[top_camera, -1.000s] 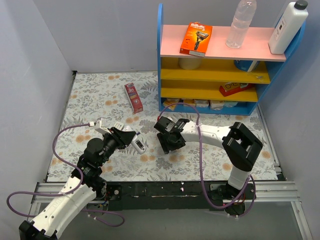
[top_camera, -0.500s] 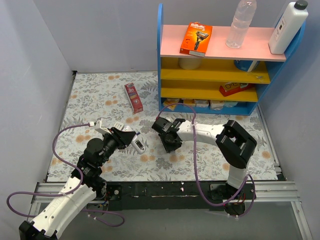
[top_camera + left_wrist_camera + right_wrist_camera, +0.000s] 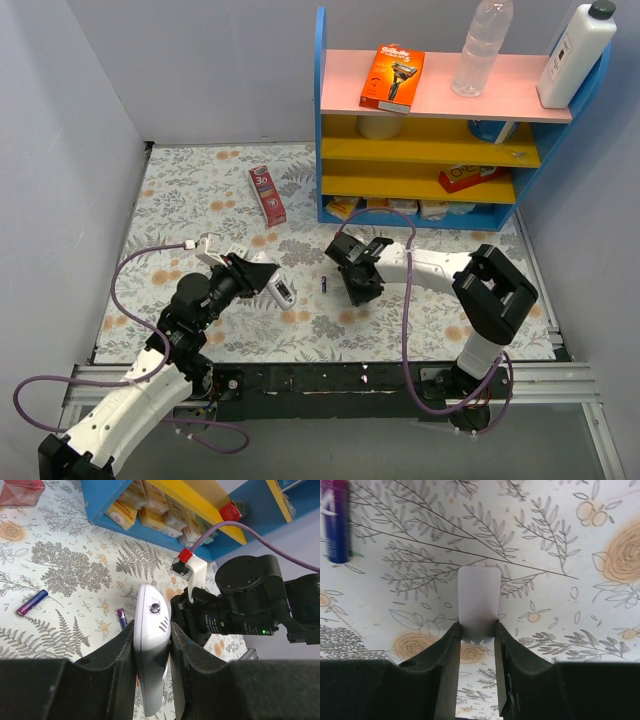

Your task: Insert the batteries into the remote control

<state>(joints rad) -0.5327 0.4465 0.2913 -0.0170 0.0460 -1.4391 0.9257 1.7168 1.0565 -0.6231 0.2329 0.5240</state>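
1. While the left gripper [image 3: 151, 650] stays clamped on the remote [image 3: 150, 605] toward the table's [image 3: 190, 200] front-left, nothing has changed there.
2. One battery [image 3: 325, 284] lies flat mid-table between the grippers, uncovered now that the right arm has shifted toward the right edge.
3. Just beyond, the right gripper [image 3: 476, 630] has narrowed onto a white cover [image 3: 478, 590], pinching its sides. That probably leaves the remote ready for batteries.

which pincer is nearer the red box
Left. The left pincer, holding the remote control, is directly below the red box in the top view; the right pincer is farther, down and right.
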